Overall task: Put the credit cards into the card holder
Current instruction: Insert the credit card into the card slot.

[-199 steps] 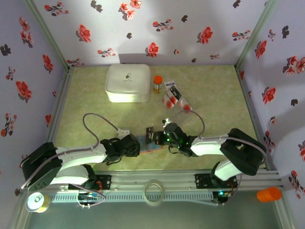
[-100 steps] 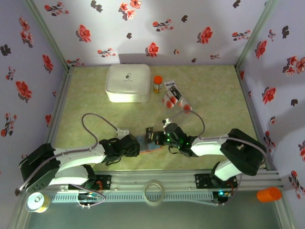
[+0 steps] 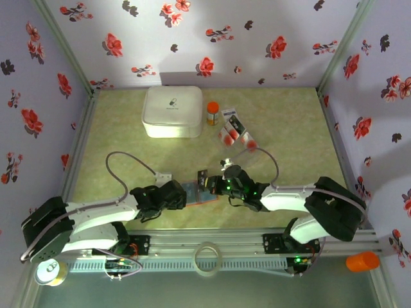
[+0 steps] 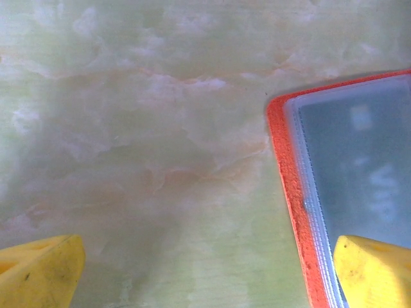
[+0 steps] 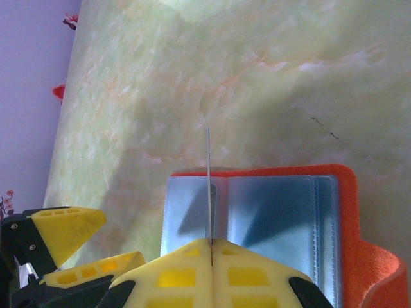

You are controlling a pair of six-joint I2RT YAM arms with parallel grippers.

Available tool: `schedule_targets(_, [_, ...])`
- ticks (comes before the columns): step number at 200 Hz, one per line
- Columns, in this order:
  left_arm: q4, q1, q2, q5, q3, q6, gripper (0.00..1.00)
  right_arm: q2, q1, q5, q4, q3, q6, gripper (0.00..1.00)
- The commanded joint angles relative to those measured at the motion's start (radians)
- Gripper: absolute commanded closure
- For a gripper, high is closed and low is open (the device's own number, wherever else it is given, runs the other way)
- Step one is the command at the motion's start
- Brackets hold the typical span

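The card holder (image 3: 194, 192) lies open on the table between my two grippers, orange-red outside with light blue clear sleeves (image 5: 276, 212). My right gripper (image 5: 210, 242) is shut on one credit card (image 5: 208, 183), which stands edge-on above the holder's left sleeve. In the top view this dark card (image 3: 201, 178) sticks up from the right gripper (image 3: 212, 185). The left gripper (image 4: 209, 273) is open and low over the table. Its right fingertip (image 4: 376, 269) is over the holder's (image 4: 347, 167) left edge. More credit cards (image 3: 232, 129) lie in a loose pile further back.
A big white rounded box (image 3: 171, 111) stands at the back left, with a small orange-capped bottle (image 3: 212, 113) beside it. A tape ring (image 3: 207, 256) lies on the front rail. An orange object (image 3: 361, 261) and a yellow can (image 3: 50, 271) sit at the near corners.
Both arms have sagged slightly outward at the elbows, the left toward the near left, the right toward the near right. The grippers stay at the holder, and the card is still held.
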Motion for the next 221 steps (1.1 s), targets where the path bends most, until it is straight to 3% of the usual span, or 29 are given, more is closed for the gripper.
schedule_targets(1, [-0.013,-0.006,0.026,-0.043,0.039,0.009,0.00,0.036,0.002,-0.010,0.050,-0.004,-0.007,1.00])
schedule_targets(221, [0.017,-0.006,0.087,-0.047,-0.005,-0.014,0.00,0.090,0.001,-0.025,0.141,-0.033,0.008,1.00])
